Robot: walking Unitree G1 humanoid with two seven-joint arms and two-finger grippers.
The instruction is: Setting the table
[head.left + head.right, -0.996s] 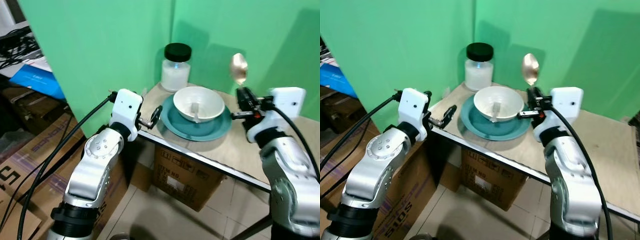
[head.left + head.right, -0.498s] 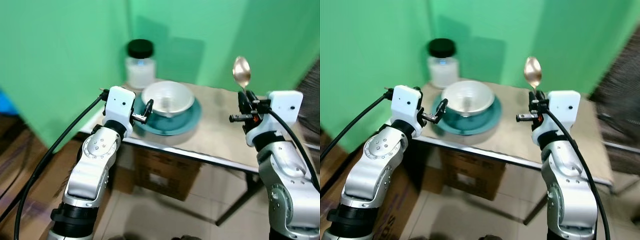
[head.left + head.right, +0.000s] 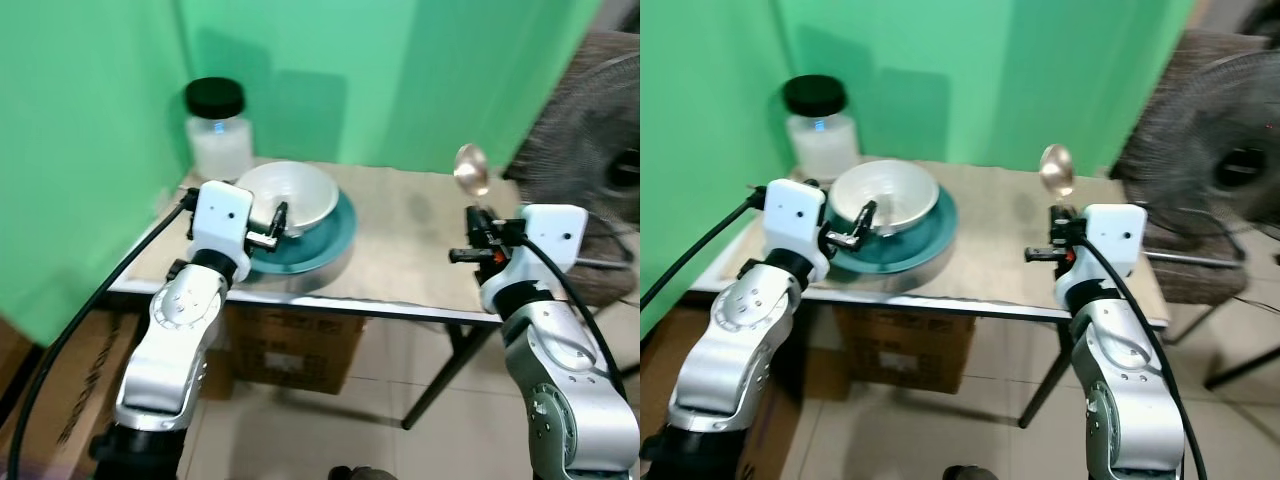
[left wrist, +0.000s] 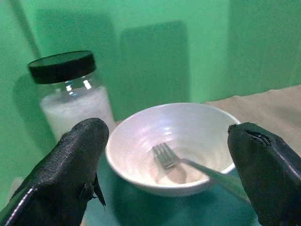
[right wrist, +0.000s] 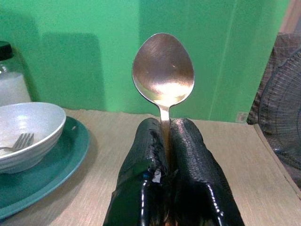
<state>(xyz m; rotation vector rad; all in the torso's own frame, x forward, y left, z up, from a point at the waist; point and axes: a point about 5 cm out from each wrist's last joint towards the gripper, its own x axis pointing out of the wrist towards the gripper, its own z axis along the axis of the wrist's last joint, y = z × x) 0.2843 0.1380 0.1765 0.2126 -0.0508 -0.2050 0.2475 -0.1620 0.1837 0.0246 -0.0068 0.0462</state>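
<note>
Spoon (image 5: 163,70) stands upright, clenched by its handle in the right tool (image 5: 168,141), right of the teal plate (image 3: 325,235); left tool (image 4: 169,165) gapes, released, before the bowl (image 4: 174,141).

Two head cameras, two wrist cameras, one corner surface (image 3: 400,240).
Both eye views look forward and down over the arms; the left wrist view faces the bowl (image 4: 171,146) close up, the right wrist view looks along its end effector (image 5: 167,136), sharing bowl and jar (image 4: 70,94).
</note>
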